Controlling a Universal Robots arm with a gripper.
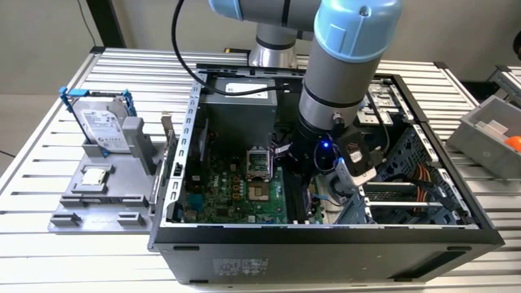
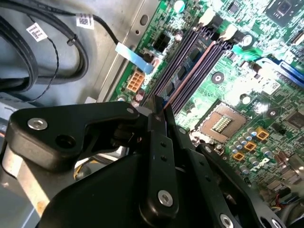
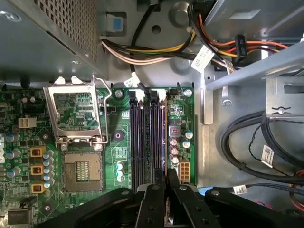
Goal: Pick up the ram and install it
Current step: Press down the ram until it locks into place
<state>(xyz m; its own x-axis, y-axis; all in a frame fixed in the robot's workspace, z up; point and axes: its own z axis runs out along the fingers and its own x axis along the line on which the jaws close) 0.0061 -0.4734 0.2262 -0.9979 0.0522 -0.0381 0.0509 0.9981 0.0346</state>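
In the exterior view, an open computer case (image 1: 326,235) is seen lying on the surface (image 1: 49,256). The arm (image 1: 342,73) is reached down into it. The hand (image 1: 308,168) is low over the green board (image 1: 236,195), at about 3 o'clock from the board's middle. A hard drive (image 1: 102,125) is stood well apart, at 9 o'clock from the case.

In the second wrist view, the hand (image 2: 159,114) is almost fully closed. A thin strip is pinched between its fingers. It is taken to be the ram (image 2: 158,105), seen from its edge. The long slots (image 2: 190,66) are just under it.

In the first wrist view, the ram (image 3: 167,211) is held in the hand (image 3: 167,183), along the slots (image 3: 148,133).

So the picking up looks done, and the putting-in step looks to be in hand. The ram does not look pushed into a slot yet. For that, it must be lined up straight over one slot and pressed down evenly.
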